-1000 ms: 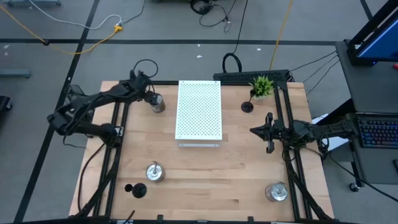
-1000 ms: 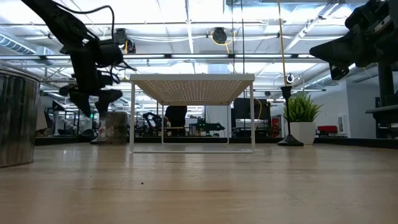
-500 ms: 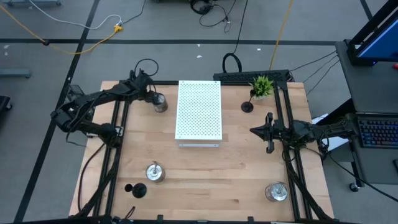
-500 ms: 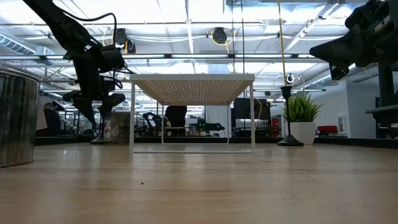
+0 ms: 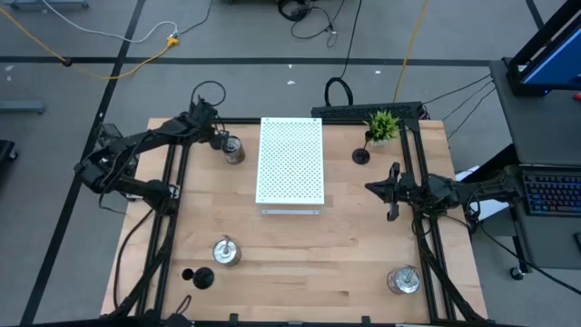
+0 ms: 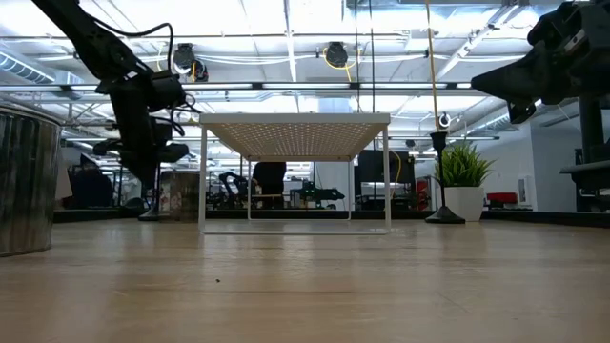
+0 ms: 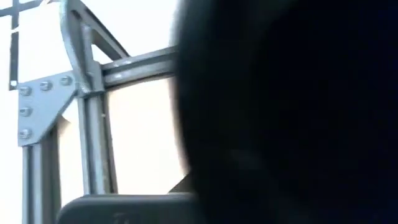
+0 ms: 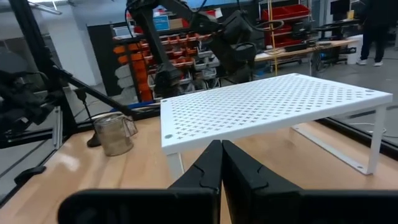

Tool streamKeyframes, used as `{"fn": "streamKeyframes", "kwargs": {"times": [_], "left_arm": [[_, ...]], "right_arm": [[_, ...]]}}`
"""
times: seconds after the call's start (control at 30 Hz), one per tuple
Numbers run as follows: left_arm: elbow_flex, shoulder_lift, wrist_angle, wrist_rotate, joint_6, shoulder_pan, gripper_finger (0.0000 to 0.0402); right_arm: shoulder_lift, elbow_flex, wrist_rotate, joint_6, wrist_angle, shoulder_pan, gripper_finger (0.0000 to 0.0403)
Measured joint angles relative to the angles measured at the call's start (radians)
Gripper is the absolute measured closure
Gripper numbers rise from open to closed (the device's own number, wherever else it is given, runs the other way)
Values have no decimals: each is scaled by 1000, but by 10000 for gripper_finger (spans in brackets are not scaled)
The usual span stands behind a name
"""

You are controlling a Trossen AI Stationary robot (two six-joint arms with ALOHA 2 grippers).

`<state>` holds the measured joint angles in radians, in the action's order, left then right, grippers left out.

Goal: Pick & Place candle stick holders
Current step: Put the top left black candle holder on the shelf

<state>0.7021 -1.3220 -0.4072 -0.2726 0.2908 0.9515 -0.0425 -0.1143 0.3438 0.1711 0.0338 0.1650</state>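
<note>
Taking high view as clock face, 12 at far edge, dial centred on table middle.

Wooden table (image 5: 345, 245) framed by dark rails; grey floor w/ cables all round.

White perforated board (image 5: 290, 162) on thin legs, just past centre toward 12; biggest obstacle, sits between both arms. Seen under it in low view (image 6: 295, 124): room clutter only.

Left gripper (image 5: 221, 141) at approx 10-11 o'clock, just off board's left edge, low over table. Fingers pressed together, right up against rear silver holder (image 5: 233, 151). Not pinching it, only beside it; low view puts gripper (image 6: 143, 167) next to that holder (image 6: 178, 195), contact unclear. Left wrist cam mostly blocked by dark mass; only metal frame (image 7: 81, 106) visible.

Right gripper (image 5: 392, 207) at approx 3 o'clock, raised, well apart from any holder, fingers (image 8: 208, 168) closed tight on nothing, pointing across at board (image 8: 267, 102).

Potted plant (image 5: 382, 124) at approx 1 o'clock, near far rail, close to right arm's side.

Holders, rest:
- Front-right silver holder (image 5: 403, 280) at approx 5 o'clock, near front corner, upright.
- Front-left silver holder (image 5: 225, 252) at approx 7 o'clock, upright, open wood around it.
- Rear black holder (image 5: 361, 154) at approx 2 o'clock, just in front of plant, between board and right rail; thin stem upright in low view (image 6: 439, 181).
- Front black holder (image 5: 198, 277) at approx 7-8 o'clock, near front-left silver one, not touching.
</note>
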Motion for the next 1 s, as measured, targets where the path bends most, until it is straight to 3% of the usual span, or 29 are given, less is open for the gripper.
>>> {"fn": "streamKeyframes", "kwargs": {"times": [0.5, 0.73, 1.0], "left_arm": [[1, 1, -27, 9, -36, 3, 393], [2, 2, -51, 9, -38, 3, 338], [2, 2, -60, 29, -53, 3, 229]], "right_arm": [[0, 0, 0, 0, 0, 0, 403], [0, 0, 0, 0, 0, 0, 403], [0, 0, -1, 0, 0, 0, 403]]}}
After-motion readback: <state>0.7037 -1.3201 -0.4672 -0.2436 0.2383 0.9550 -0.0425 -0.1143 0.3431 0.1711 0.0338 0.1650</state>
